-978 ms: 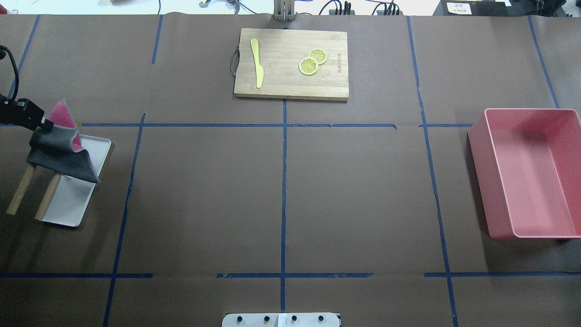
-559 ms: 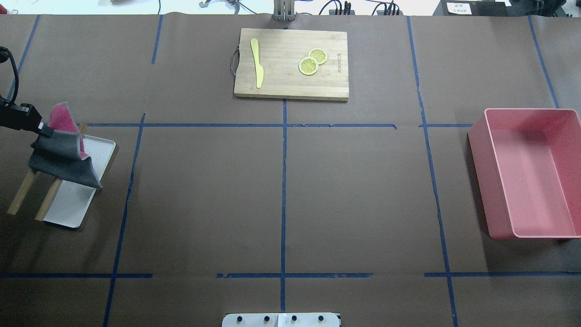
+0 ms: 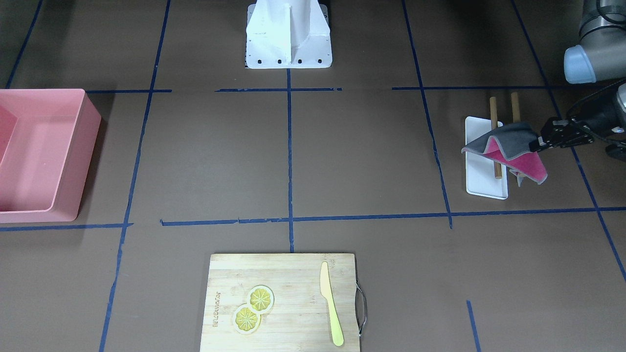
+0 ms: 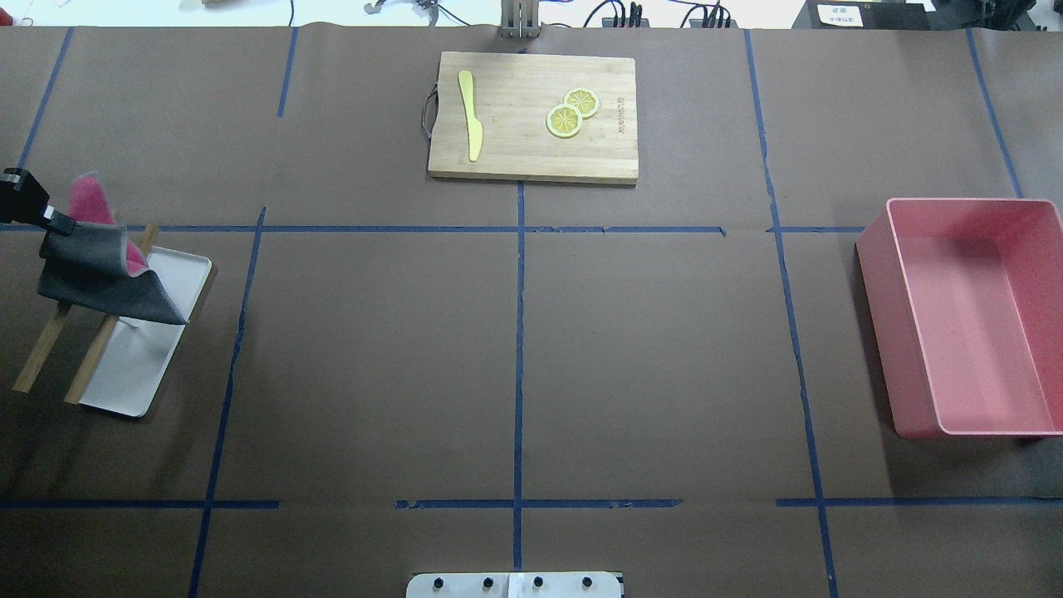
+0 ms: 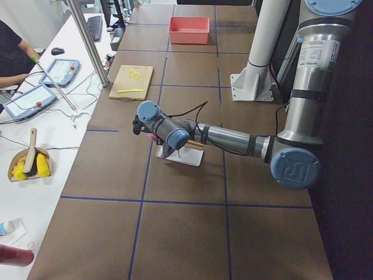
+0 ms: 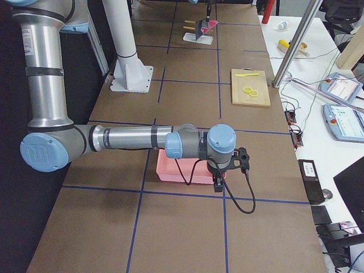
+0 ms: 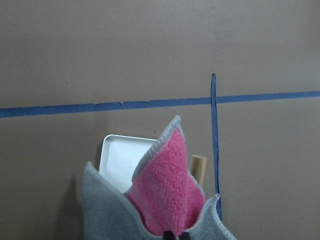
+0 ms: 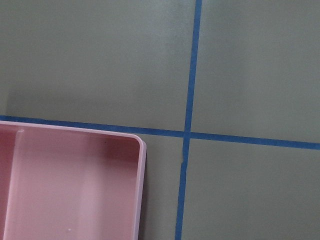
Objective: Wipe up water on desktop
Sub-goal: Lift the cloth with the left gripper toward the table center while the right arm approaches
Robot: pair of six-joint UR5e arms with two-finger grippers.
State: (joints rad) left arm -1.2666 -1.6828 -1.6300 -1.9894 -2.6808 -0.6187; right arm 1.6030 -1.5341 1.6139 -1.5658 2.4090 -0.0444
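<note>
Cloth [image 4: 104,278] + L fingers [image 4: 50,218] are shifting toward bench [image 4: 374,349] L edge vs 1.0 s ago. L fingers are pinching 1 cloth corner; cloth is hanging over white tray [image 4: 137,370]. R fingers [image 6: 218,183] are hovering by pink bin [image 6: 182,170]; can't tell their state.

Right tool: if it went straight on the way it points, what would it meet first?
Probably the desktop: the right tool points down, and its wrist view shows bare surface at a blue tape crossing, just clear of the pink bin's corner.
</note>
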